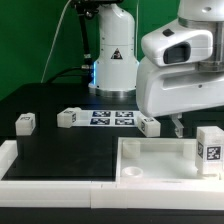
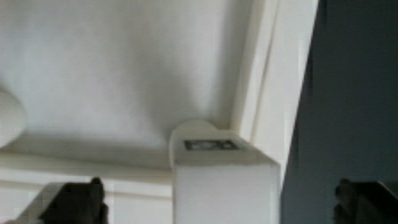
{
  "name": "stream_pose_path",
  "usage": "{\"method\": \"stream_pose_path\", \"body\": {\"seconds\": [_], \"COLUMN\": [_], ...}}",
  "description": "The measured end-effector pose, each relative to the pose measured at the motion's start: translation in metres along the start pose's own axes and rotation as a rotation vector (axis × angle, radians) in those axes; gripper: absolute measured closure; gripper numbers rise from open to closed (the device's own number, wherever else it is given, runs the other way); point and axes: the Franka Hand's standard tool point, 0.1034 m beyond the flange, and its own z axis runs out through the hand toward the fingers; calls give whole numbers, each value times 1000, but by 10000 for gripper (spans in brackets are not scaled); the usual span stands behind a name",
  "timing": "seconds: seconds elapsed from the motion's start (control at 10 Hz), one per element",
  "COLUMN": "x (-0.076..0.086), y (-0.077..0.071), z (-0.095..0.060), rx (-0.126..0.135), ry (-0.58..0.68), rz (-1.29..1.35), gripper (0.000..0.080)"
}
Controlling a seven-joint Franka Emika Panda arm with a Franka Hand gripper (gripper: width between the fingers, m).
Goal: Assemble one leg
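Leg (image 1: 207,140) is a white upright block bearing a black-and-white tag (image 1: 213,153).

Four legs are in the exterior view: one leg (image 1: 24,122) at the far left, a second (image 1: 69,117), a third (image 1: 149,126) and a fourth (image 1: 208,150) standing upright. There is also one white tabletop (image 1: 160,160), one marker board (image 1: 112,118) and one arm (image 1: 175,65).
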Motion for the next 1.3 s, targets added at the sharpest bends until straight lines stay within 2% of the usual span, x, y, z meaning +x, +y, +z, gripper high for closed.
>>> {"method": "stream_pose_path", "body": {"seconds": [0.4,0.6,0.7,0.8,1.1,1.3], "x": [3,0,0,0,0,0], "y": [0,1,1,2,1,-1], "z": [8,19,18,18,18,19], "rx": [-5,-9,-9,-9,-3,14], "ry": [34,50,51,52,52,51], "rz": [-9,-45,-45,-45,25,290], "gripper": [150,409,409,509,509,509]}}
